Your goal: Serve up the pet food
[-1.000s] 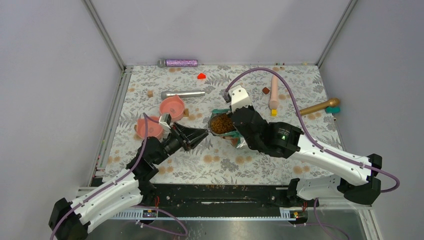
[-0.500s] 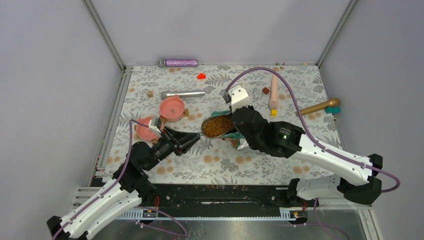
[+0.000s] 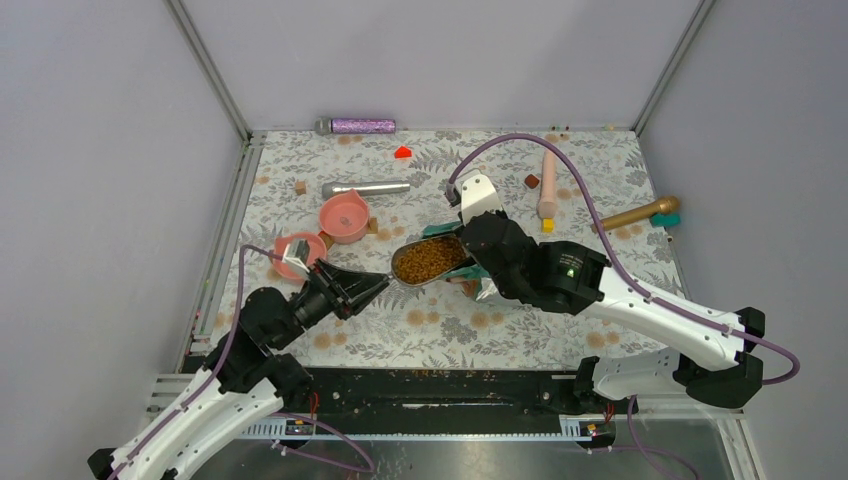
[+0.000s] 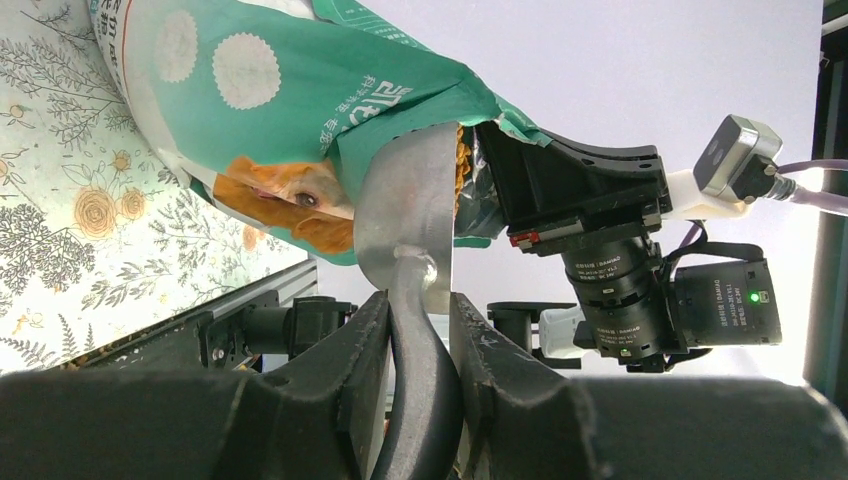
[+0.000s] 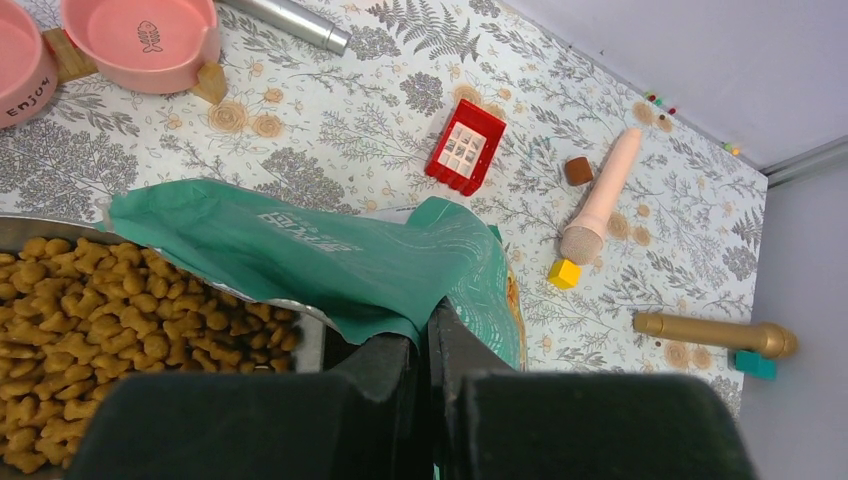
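Left claw (image 4: 418,305): clenched on the scoop (image 4: 408,205) handle.
Right claw (image 5: 424,345): grasping the teal bag (image 5: 300,255) edge.
Pet food (image 3: 428,258): heaped in the scoop, centre of frame.

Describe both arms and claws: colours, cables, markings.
Left arm and right arm: white lower links, black upper sections. Left claw and right claw: black. A purple cable trails along each arm; a green light glows on the right.

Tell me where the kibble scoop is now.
The scoop is mid-table in the top view, held by the left gripper at the teal bag's mouth, right of the pink bowls.
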Controlling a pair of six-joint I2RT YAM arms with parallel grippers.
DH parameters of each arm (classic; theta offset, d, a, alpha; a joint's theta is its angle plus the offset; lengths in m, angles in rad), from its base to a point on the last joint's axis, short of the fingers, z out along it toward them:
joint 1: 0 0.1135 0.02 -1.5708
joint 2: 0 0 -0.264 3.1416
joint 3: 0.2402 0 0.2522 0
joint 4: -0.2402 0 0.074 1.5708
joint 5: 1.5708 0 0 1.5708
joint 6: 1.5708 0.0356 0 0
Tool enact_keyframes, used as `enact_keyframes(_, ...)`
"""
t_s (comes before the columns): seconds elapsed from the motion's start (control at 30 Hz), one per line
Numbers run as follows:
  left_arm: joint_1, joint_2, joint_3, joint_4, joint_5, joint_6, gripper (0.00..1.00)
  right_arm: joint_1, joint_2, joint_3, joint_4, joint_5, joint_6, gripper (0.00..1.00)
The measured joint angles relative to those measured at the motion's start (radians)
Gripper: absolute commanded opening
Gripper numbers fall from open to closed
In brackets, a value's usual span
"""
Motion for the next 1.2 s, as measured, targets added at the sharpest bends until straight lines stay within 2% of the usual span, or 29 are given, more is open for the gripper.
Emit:
enact_keyframes(0.77,0.000,-0.195,0.011,-0.180,-0.019,0.024,0.00,0.000,-0.004,0.005,-0.003,0.044,0.005,0.00)
enact_keyframes(0.97,0.000,-0.246,0.091,-0.290,-0.071,0.045,0.00,0.000,-0.015,0.004,-0.004,0.072,0.006,0.00)
enact_keyframes(1.2,0.001,-0.259,0.163,-0.305,-0.173,0.057,0.00,0.000,-0.029,0.003,-0.004,0.090,0.006,0.00)
